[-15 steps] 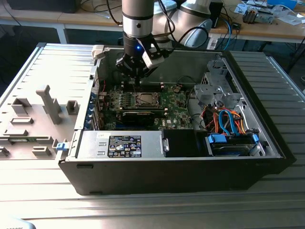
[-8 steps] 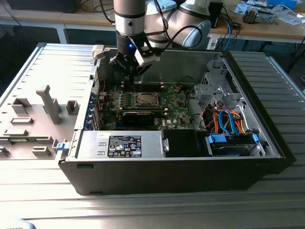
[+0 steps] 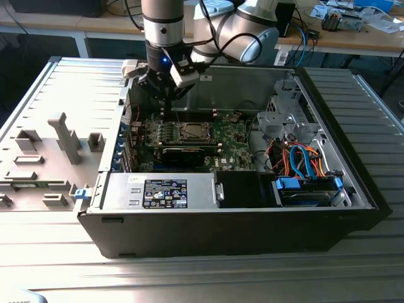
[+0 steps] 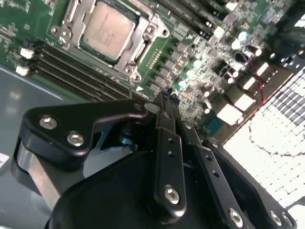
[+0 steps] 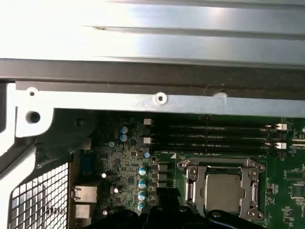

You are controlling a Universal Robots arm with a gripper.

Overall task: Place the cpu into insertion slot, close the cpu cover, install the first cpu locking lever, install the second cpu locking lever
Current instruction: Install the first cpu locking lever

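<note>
The cpu (image 4: 108, 29) (image 5: 224, 191) lies flat in the insertion slot (image 3: 192, 131) in the middle of the green motherboard. The cpu cover (image 5: 252, 183) (image 4: 138, 21) lies down around it as a silver frame, with the chip's metal top showing through its window. In the exterior view my gripper (image 3: 165, 96) hangs over the board's memory slots, just to the exterior view's left of the socket and above it. In the second wrist view the gripper (image 4: 164, 98) has its black fingers (image 4: 167, 143) pressed together with nothing between them. A thin wire lever (image 4: 129, 88) stands beside the socket's corner.
The open computer case (image 3: 353, 189) walls in the board on all sides. A long black card (image 3: 183, 154) lies in front of the socket, and orange and blue cables (image 3: 303, 161) fill the exterior view's right. Grey fixtures (image 3: 66, 136) stand on the table outside the case.
</note>
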